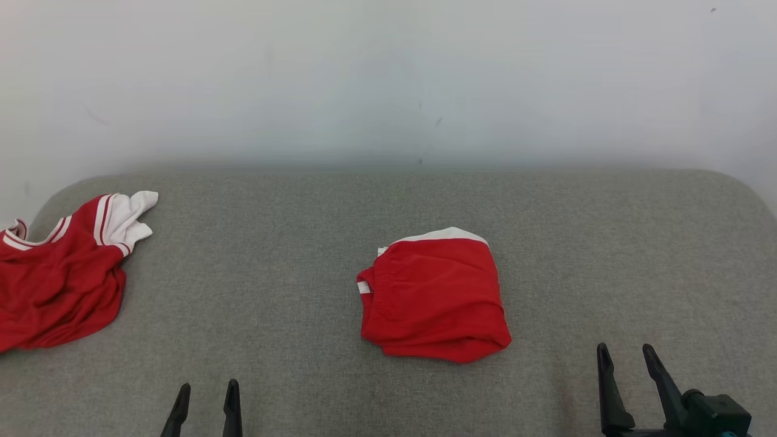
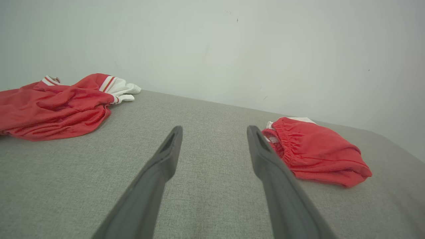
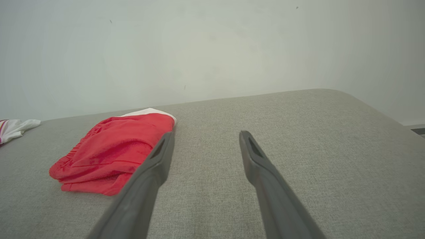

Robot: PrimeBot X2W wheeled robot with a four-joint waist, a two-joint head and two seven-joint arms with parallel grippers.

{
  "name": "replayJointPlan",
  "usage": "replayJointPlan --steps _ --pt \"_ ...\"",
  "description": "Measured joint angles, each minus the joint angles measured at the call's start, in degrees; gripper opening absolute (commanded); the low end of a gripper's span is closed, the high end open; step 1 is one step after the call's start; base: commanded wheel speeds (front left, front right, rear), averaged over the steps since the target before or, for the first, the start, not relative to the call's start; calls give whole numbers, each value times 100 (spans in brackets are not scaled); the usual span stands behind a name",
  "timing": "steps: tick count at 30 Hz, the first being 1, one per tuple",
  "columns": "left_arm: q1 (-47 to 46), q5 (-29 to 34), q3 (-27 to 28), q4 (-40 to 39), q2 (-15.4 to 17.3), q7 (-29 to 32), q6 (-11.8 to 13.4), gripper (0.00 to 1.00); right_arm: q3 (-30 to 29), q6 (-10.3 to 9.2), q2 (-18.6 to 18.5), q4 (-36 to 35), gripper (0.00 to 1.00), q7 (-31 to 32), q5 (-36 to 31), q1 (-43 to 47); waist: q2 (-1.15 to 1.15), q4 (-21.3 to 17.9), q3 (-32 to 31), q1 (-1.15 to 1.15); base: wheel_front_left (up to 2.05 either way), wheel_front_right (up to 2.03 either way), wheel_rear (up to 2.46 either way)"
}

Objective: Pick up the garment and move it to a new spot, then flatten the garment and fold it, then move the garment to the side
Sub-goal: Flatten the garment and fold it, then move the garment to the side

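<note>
Folded red shorts (image 1: pixel 434 297) lie mid-cushion (image 1: pixel 273 255), farther out than both grippers and between them, touching neither. The left gripper (image 1: pixel 207 388) is near left and the right gripper (image 1: pixel 625 352) near right, both spread wide and empty. A crumpled shirt (image 1: pixel 54 285) lies at the far left.

Our right hand (image 3: pixel 206 133) reaches out low over the grey fabric bench (image 3: pixel 315 149), its two dark fingers (image 3: pixel 265 179) spread wide with bare weave between them. To the left lies the garment (image 3: pixel 113 149), red and folded into a compact bundle, with a white edge along its far side and a gathered band at its left. One finger crosses in front of its right corner; we cannot tell whether they touch. At the far left a white cloth (image 3: pixel 16 127) with striped trim rests on the bench. Behind stands a pale wall (image 3: pixel 212 49).
</note>
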Motion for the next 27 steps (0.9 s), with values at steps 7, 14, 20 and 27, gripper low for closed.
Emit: replayJointPlan --steps 7,14,20,27 --pt "1 -2 -48 33 22 0 0 100 -74 0 -3 14 100 -18 7 -1 0 47 14 0 0 0 0" --pt "1 -5 -83 41 47 0 0 100 31 0 -1 145 100 573 319 -49 0 52 29 0 0 0 0" --pt "-3 -10 -110 65 59 0 0 100 79 0 2 233 100 2815 799 -690 0 32 58 0 0 0 0" --pt "-91 -9 -264 79 75 0 0 100 -92 0 -9 57 100 5011 571 -1846 1 144 174 0 0 0 0"
